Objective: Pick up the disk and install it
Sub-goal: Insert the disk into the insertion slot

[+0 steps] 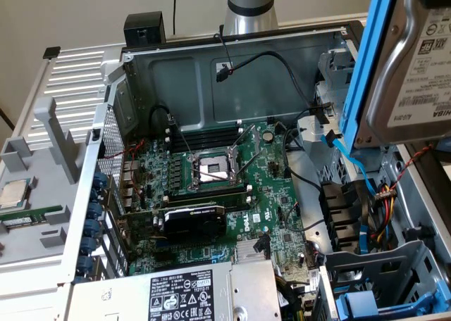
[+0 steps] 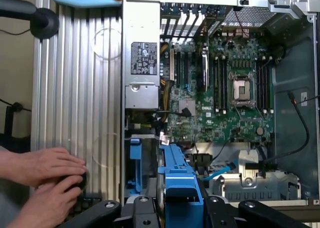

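While the gripper [image 2: 177, 210] hangs above the open computer case [image 1: 232, 67], its fingers are clamped on the disk [image 1: 412, 60], with the blue carrier edge-on between them. In the exterior view the disk is raised and tilted over the case's edge at the exterior view's right. Its white label faces outward, and it is clear of the metal below. Beneath it, the drive bay [image 1: 373, 300] sits in the case's corner at the exterior view's lower right, with coloured cables [image 1: 386, 219] crowding that side. The motherboard [image 1: 211, 187] covers the case floor, and the power supply [image 1: 183, 293] lies along the adjoining edge. Outside the case wall, on the ribbed table [image 2: 75, 88], a person's hands [image 2: 45, 165] rest at the table's edge, near the gripper's black linkage.
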Robot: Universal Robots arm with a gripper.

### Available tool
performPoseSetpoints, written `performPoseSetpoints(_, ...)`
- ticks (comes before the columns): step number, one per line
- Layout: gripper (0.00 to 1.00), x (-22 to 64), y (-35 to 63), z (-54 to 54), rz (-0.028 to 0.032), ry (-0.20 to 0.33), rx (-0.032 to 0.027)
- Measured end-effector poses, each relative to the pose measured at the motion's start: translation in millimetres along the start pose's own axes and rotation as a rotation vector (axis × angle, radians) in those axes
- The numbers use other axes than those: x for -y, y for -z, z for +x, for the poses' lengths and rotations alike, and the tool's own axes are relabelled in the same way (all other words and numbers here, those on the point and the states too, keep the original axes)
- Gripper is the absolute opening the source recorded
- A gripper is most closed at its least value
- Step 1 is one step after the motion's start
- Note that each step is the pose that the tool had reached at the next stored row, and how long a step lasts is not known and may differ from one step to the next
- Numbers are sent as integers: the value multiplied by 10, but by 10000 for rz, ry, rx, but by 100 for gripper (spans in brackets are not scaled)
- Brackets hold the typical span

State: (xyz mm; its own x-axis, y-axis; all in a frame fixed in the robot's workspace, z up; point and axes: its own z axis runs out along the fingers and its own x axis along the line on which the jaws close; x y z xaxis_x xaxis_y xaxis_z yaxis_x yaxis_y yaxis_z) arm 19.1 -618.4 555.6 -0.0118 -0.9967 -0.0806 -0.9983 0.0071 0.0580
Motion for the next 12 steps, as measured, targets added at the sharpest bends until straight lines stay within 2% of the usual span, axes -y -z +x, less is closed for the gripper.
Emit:
performPoseSetpoints(7, 37, 5, -50, 208, 1, 0, 6)
performPoseSetpoints(12, 37, 8, -92, 317, 0, -1, 6)
